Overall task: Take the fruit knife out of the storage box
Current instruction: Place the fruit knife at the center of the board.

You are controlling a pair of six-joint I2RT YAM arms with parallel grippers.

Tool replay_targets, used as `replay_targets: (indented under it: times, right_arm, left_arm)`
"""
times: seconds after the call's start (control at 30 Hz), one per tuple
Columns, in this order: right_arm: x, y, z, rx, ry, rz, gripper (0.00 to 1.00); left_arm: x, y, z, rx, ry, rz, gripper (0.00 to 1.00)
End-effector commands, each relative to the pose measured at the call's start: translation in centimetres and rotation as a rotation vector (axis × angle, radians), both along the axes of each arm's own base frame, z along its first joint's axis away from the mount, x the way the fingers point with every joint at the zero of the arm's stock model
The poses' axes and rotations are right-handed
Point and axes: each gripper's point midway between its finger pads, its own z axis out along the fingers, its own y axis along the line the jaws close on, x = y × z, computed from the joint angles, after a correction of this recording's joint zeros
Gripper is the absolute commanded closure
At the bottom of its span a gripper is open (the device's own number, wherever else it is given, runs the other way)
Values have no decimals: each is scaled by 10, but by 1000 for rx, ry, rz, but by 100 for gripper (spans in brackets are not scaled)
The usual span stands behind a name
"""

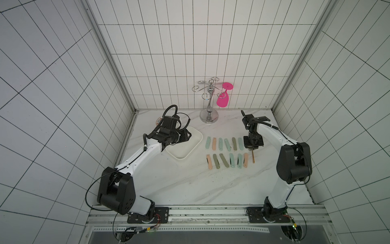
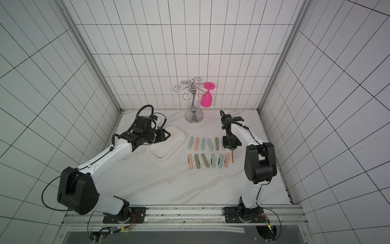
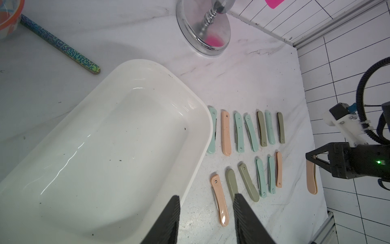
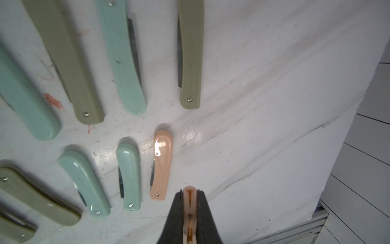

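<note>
Left arm [image 1: 145, 152] reaches over the storage box [image 3: 137, 61], a shallow white tray lying at an angle on the left half of the marble desk [image 1: 190, 186]. The box floor is bare but for a few dark specks. Left jaws stand apart: one of the fingers [image 3: 168, 219] is over the box's rim, the other over the desk beside the knives. Right arm [image 1: 272, 135] points its jaws downward at the right end of the knife rows. Right jaws are clamped on a peach fruit knife [image 4: 190, 200], folded and held edge-on; in a top view it hangs below the jaws [image 1: 253, 157]. Cannot tell whether its lower end touches the desk. Just beside the box, further folded knives lie flat in two rows: the far row [image 3: 261, 128] has seven in teal, peach and olive, the near row [image 3: 248, 181] has six. A chrome stand [image 1: 209, 114] is at the back wall, with a pink glass [image 1: 223, 99] hung upside down on it.
</note>
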Motion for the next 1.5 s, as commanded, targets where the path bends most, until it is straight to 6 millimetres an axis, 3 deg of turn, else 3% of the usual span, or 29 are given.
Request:
replay_targets:
  times: [0.0, 0.7, 0.9, 1.1, 1.17, 1.47]
  right_arm:
    - [-9, -24, -19, -143, 68, 9, 100]
    - [-9, -31, -69, -202, 130, -11, 100]
    - [-8, -26, -75, -184, 129, -11, 94]
    - [-10, -22, -76, -162, 130, -17, 71]
    - [-11, -21, -76, -152, 128, -18, 68]
    - [-8, -18, -63, -132, 80, -29, 65]
  left_arm:
    - [-1, 1, 0, 4, -12, -16, 55]
    - [2, 1, -4, 19, -4, -20, 56]
    - [3, 1, -5, 24, -4, -17, 56]
    - [3, 1, -7, 26, 1, -16, 56]
    - [3, 2, -7, 27, 1, -16, 55]
    - [2, 2, -6, 22, -1, -11, 56]
